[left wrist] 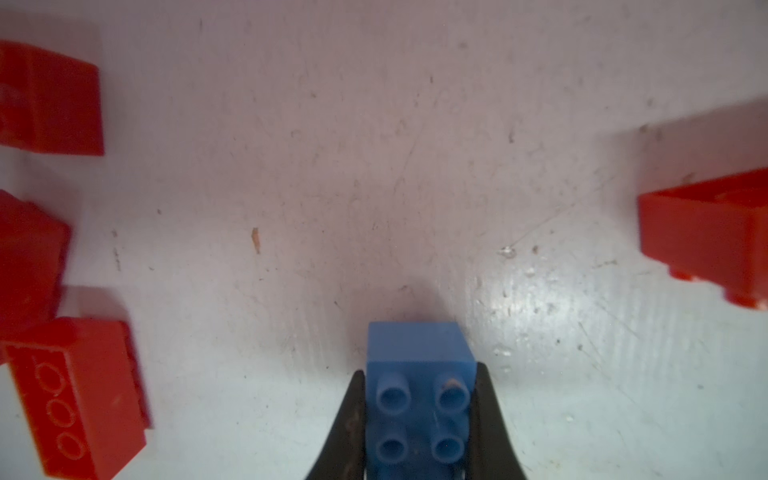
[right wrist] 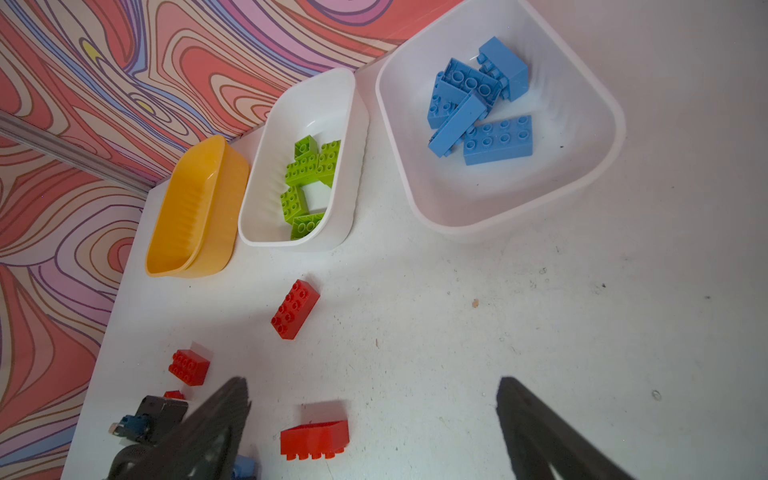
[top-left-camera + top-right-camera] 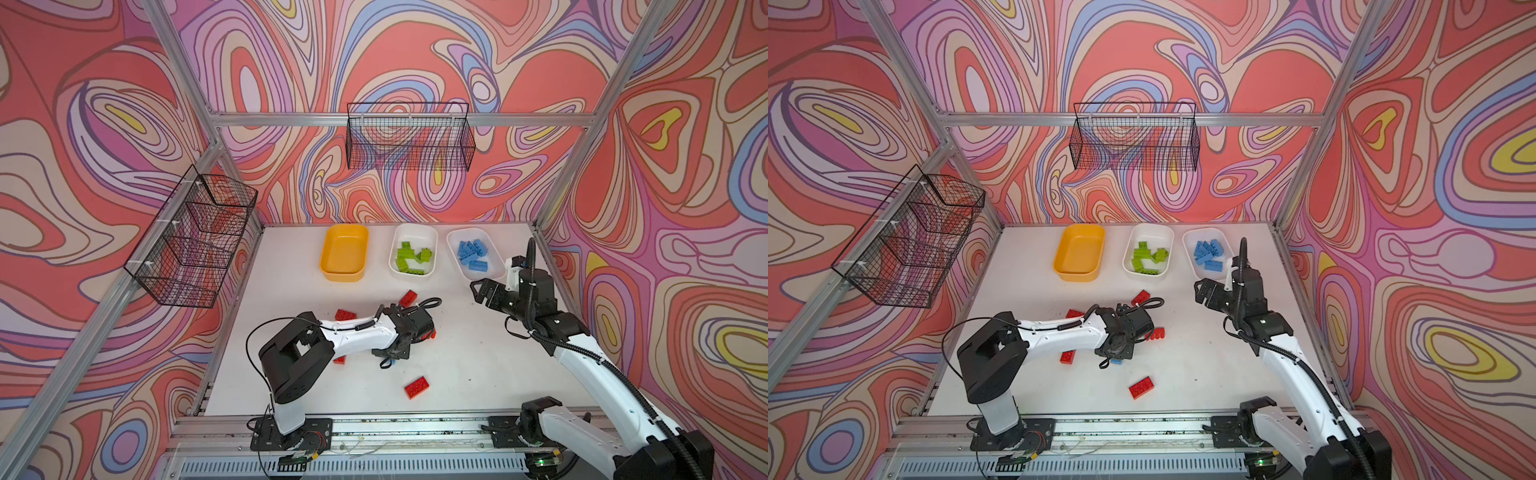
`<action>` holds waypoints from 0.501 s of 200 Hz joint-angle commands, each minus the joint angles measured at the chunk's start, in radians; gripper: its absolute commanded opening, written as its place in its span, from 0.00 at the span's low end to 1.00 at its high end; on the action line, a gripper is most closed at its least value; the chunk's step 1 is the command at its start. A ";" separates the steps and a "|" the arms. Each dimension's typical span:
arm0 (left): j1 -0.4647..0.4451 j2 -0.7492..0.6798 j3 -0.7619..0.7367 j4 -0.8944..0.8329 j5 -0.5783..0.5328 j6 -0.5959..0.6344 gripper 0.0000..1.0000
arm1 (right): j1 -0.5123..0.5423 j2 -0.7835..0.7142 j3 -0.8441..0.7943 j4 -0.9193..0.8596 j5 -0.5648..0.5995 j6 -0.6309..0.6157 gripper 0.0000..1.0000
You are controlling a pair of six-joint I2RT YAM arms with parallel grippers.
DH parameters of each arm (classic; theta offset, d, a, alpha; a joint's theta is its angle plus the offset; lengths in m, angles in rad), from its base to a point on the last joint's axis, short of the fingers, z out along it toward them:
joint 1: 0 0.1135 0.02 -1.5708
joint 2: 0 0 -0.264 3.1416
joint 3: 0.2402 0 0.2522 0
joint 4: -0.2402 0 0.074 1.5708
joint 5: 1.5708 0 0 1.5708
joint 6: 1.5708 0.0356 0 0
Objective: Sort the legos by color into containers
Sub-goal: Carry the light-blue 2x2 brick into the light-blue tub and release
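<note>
My left gripper is shut on a light blue lego, low over the middle of the white table; in a top view the blue lego peeks out under the gripper. Several red legos lie loose around it. At the back stand the containers: an empty yellow-orange tub, a white tub with green legos, and a white tub with blue legos. My right gripper hangs open and empty in front of the blue tub.
Black wire baskets hang on the left wall and the back wall. An aluminium rail carrying both arm bases runs along the table's front edge. Frame posts stand at the back corners.
</note>
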 commanded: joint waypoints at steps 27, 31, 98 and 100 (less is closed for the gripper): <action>0.037 -0.006 0.137 -0.079 -0.060 0.097 0.12 | 0.003 -0.056 -0.008 -0.047 0.013 0.010 0.98; 0.045 -0.002 0.153 -0.075 -0.055 0.109 0.12 | 0.002 -0.061 -0.011 -0.050 0.013 0.011 0.98; 0.131 0.241 0.696 -0.078 0.045 0.310 0.13 | 0.003 -0.169 -0.092 -0.084 0.028 0.065 0.98; 0.135 0.251 0.715 -0.079 0.049 0.316 0.13 | 0.003 -0.173 -0.094 -0.085 0.032 0.068 0.98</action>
